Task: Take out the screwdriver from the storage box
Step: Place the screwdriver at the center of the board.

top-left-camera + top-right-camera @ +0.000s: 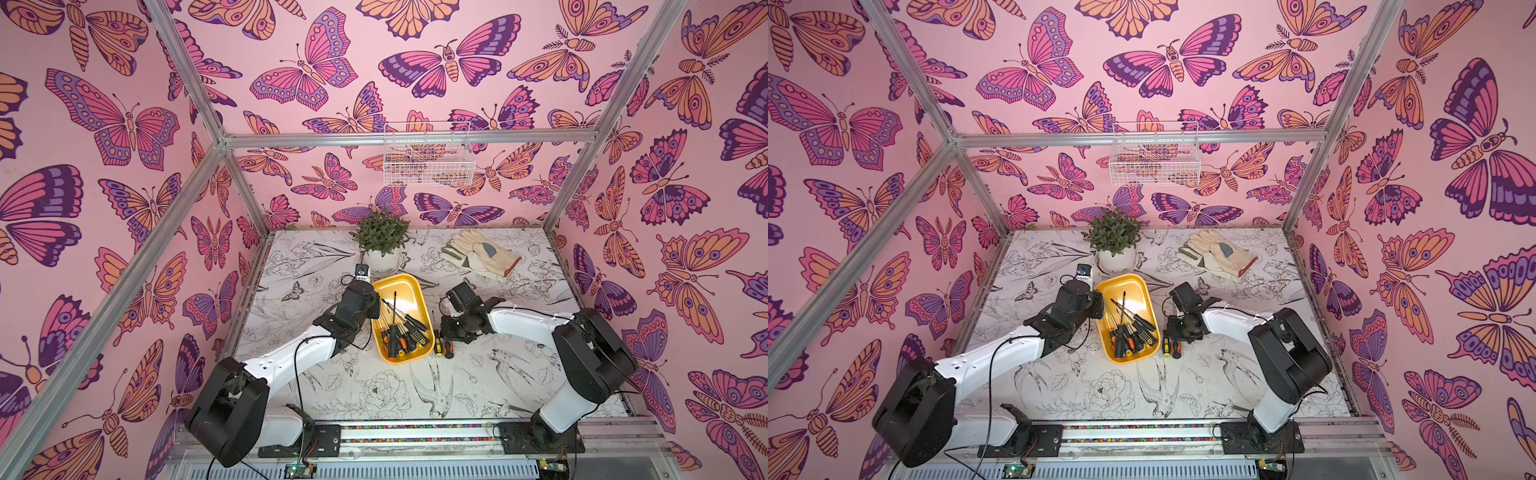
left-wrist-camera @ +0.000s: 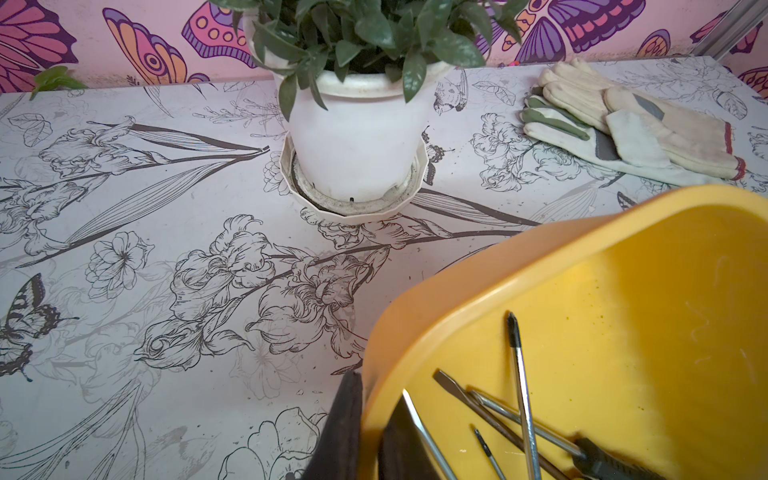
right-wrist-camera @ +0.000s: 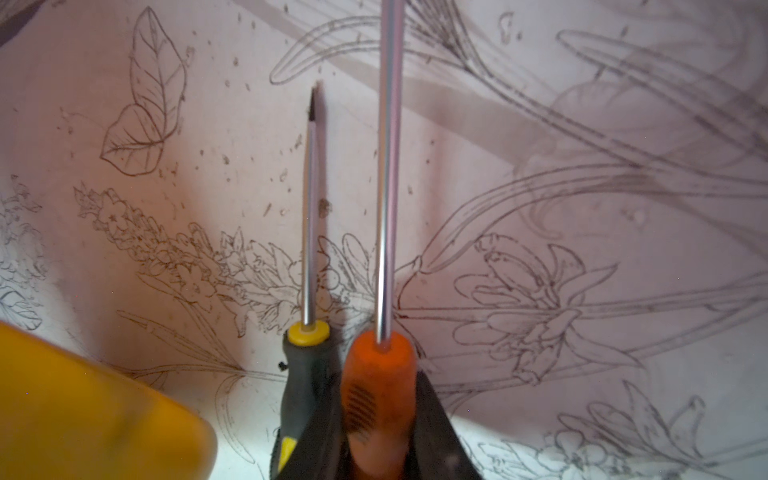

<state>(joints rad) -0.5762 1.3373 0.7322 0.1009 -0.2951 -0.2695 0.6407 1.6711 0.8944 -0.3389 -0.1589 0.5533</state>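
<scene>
Left wrist view: the flowered tabletop spreads out ahead of the left claw. Hard against that claw is the yellow storage box, and in both top views it sits squarely between the two claws. The left claw is clenched on the box's rim, with one finger outside the wall and the other inside.

Beyond the left claw, away from the arm bases, stands the potted plant. The work gloves lie farther off toward the right claw's side.

A pile of screwdrivers is in the box, just to the left claw's right, with the handles at the end nearer the bases.

Over to the right claw: it's outside the box, just beside the wall. Its jaws are pinching the handle of the orange screwdriver, so that one is out of the box, with its shaft running straight ahead of the claw, low over the tabletop. A black-and-yellow screwdriver lies tight alongside, between the right claw and the box.
</scene>
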